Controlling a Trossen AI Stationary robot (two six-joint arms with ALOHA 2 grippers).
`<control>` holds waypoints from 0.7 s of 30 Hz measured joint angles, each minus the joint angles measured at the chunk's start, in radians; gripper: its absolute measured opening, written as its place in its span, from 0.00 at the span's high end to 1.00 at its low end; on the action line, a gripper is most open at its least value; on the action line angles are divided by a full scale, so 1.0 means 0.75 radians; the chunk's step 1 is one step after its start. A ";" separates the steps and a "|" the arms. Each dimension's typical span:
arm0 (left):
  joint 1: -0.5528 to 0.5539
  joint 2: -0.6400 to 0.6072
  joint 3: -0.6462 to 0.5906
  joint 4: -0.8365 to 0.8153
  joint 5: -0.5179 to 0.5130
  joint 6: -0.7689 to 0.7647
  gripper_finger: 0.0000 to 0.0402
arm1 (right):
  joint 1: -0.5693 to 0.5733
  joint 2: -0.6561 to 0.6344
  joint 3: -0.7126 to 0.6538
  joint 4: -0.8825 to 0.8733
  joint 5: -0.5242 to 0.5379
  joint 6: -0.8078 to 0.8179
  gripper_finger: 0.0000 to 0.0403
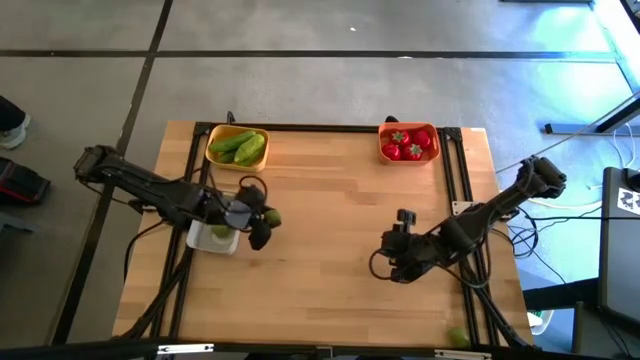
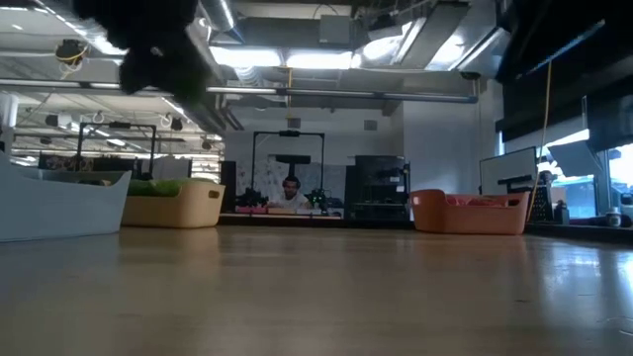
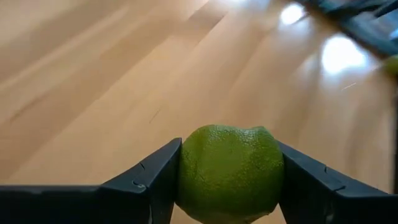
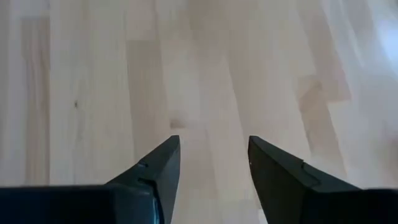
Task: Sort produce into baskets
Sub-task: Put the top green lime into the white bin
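Note:
My left gripper (image 1: 266, 222) is shut on a small round green lime-like piece (image 3: 230, 171), just right of the whitish tray (image 1: 203, 240), which holds another green piece (image 1: 220, 232). The yellow basket (image 1: 237, 147) at the far left holds elongated green pieces. The orange basket (image 1: 409, 142) at the far right holds red pieces with green tops. My right gripper (image 4: 214, 168) is open and empty over bare wood at the table's right middle (image 1: 400, 252). Another small green piece (image 1: 456, 338) lies at the near right edge. My left gripper pinches the round green piece by its two opposite sides (image 3: 186, 174) between its two fingers. The fingers (image 3: 146, 183) come from the table's left side, slanting down. The piece is held above the tabletop, clear of the tray.
Black rails (image 1: 455, 180) run along the table's left and right sides. In the low view the yellow basket (image 2: 173, 203) and orange basket (image 2: 470, 213) stand along the far side. A person (image 2: 290, 193) sits in the room behind.

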State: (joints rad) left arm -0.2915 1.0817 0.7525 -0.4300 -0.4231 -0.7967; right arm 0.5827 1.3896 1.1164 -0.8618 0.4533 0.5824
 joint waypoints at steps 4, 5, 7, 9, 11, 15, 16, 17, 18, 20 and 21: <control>-0.024 -0.020 0.000 -0.297 -0.001 -0.209 0.46 | 0.010 0.019 0.000 -0.046 -0.055 0.066 0.56; -0.031 -0.020 0.000 -0.367 0.000 -0.255 0.46 | 0.010 0.025 0.000 -0.051 -0.064 0.073 0.56; -0.043 -0.020 -0.001 -0.511 0.002 -0.326 0.46 | 0.010 0.037 0.000 -0.052 -0.073 0.081 0.56; -0.051 -0.020 -0.001 -0.648 0.004 -0.413 0.46 | 0.010 0.049 0.000 -0.054 -0.073 0.081 0.56; -0.051 -0.020 -0.001 -0.764 0.005 -0.490 0.46 | 0.009 0.062 0.000 -0.056 -0.073 0.081 0.56; -0.034 -0.014 -0.001 -0.987 0.005 -0.632 0.46 | 0.009 0.083 0.000 -0.060 -0.073 0.060 0.56; -0.029 -0.008 -0.001 -1.039 0.005 -0.661 0.46 | 0.009 0.087 0.000 -0.061 -0.073 0.058 0.56; -0.022 -0.001 -0.003 -1.086 0.006 -0.687 0.46 | 0.009 0.091 0.000 -0.063 -0.073 0.057 0.56; -0.015 0.005 -0.010 -1.115 0.009 -0.707 0.46 | 0.009 0.093 0.000 -0.063 -0.073 0.057 0.56; 0.004 0.013 -0.034 -1.130 0.031 -0.716 0.46 | 0.009 0.093 0.000 -0.062 -0.073 0.058 0.56; 0.015 0.017 -0.047 -1.132 0.044 -0.716 0.46 | 0.009 0.093 0.000 -0.063 -0.073 0.058 0.56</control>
State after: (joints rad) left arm -0.2801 1.0943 0.7175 -1.2788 -0.3899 -1.3334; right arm 0.5896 1.4593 1.1164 -0.9088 0.3988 0.6258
